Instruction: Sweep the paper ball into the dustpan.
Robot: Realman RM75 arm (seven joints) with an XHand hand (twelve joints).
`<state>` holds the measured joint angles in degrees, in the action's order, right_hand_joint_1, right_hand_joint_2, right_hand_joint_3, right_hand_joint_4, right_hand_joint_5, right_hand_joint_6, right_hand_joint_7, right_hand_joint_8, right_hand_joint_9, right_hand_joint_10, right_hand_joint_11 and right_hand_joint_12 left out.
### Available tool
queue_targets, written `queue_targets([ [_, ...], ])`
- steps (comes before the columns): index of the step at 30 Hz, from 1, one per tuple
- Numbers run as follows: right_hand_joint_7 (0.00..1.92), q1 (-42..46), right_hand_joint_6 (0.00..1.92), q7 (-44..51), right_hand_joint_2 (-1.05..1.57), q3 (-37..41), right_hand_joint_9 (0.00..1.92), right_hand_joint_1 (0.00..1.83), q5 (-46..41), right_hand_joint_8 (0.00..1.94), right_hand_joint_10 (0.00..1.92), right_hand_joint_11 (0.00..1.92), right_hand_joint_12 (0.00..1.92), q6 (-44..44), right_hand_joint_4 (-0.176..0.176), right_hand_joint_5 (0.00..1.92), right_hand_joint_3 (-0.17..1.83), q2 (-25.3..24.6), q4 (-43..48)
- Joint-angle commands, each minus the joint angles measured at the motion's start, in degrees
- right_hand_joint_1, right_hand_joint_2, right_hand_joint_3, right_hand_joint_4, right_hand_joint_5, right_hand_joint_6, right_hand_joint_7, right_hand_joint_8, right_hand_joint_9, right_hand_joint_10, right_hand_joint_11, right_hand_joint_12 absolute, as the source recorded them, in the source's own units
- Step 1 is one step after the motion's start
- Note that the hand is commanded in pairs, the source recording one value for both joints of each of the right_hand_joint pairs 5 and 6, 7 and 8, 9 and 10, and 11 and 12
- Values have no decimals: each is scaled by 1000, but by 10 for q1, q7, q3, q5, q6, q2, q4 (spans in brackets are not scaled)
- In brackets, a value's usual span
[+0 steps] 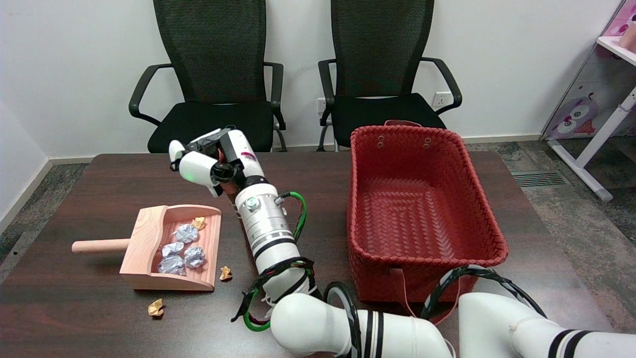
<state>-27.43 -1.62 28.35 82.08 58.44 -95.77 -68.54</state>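
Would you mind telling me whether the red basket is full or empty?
Empty. The red basket shows only its bare woven floor and inner walls, with nothing lying in it.

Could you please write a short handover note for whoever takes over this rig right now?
Right hand: raised over the table's far side behind the wooden dustpan; whether it holds anything cannot be told from this view.
Dustpan: on the table's left, handle pointing left, mouth toward the arm.
Done: four silver paper balls and one yellow ball lie inside the pan.
Left: a yellow ball just outside the pan's near right corner and another in front of the pan, both on the table.
Red basket: to the right, nothing visible in it.
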Motion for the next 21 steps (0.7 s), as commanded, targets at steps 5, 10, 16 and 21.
queue_targets([
  [5,1920,2,1920,44,1571,-12,1920,1024,48,1920,1920,1920,1920,-72,176,1920,1222,-30,63],
  [10,1920,5,1920,42,1571,-9,1920,1012,102,1920,1920,1920,1920,-65,176,1920,1305,-61,117],
  [16,1920,3,1920,4,1571,-12,1920,995,119,1920,1920,1920,1920,-70,176,1920,1366,-79,150],
  [21,1920,1,1920,-48,1571,-12,1920,978,122,1920,1920,1920,1920,-73,176,1920,1460,-92,178],
])
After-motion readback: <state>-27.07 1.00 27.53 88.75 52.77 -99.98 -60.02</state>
